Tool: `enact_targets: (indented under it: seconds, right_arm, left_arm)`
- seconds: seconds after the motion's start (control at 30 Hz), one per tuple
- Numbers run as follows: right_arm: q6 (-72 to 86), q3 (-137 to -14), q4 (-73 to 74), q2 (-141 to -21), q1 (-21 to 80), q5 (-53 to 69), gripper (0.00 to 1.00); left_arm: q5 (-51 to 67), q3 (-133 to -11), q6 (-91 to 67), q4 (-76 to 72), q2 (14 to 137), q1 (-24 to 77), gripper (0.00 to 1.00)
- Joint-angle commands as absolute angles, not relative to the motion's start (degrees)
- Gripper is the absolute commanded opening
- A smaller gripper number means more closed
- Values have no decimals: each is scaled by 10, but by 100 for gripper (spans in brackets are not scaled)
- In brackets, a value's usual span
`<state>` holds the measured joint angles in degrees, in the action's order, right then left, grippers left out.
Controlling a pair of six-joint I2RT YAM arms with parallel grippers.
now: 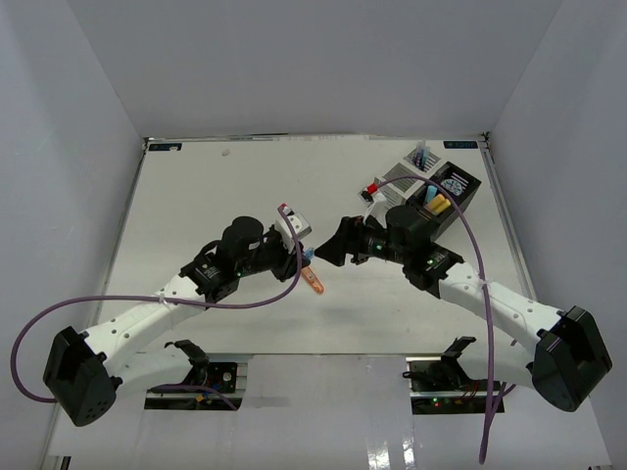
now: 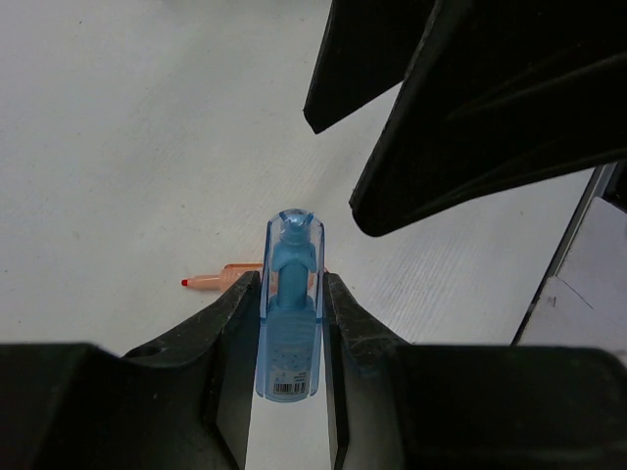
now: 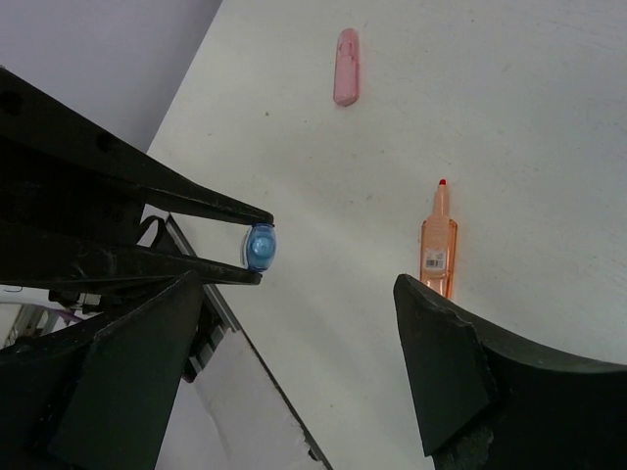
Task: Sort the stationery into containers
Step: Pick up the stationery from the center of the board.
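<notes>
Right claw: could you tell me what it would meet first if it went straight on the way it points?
Most likely the blue marker pinched in the left claw, just ahead of the right claw; depth is unclear, so it could slip past.

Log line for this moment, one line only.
left fingers: shut on blue marker | right fingers: open, facing it | orange marker: lying on table

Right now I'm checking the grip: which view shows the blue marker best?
Left wrist: the blue marker lies lengthwise, clamped in the left gripper. Right wrist shows only its end; top external, a blue speck.
</notes>
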<state>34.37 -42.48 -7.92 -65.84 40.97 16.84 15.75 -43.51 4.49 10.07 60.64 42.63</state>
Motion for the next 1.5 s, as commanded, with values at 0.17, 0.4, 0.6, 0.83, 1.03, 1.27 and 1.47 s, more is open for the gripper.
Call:
enact_targets:
  seconds: [0.17,0.4,0.6,0.83,1.03,1.27,1.47]
  right_arm:
    - [361,-461,-142,-679,441,146,82]
    - [368,-463,-159,-705,450,141,75]
    - [373,-462,-172,-722,457,141,64]
    - [378,-457,-183,-725,461,151,48]
    - [379,-454,-187,-727,462,160,34]
    - [367,-459,-179,-724,462,151,8]
    - [308,-493,-102,-699,459,64,8]
  left_arm:
    - [156,-431,30,87,594,431,24]
    - [157,-430,26,84,590,431,24]
    - [159,-428,26,82,587,430,24]
    - [153,-428,22,80,585,430,24]
    - [155,-428,19,76,583,430,24]
    - [156,-427,20,81,581,431,29]
    - [135,-432,4,97,580,430,73]
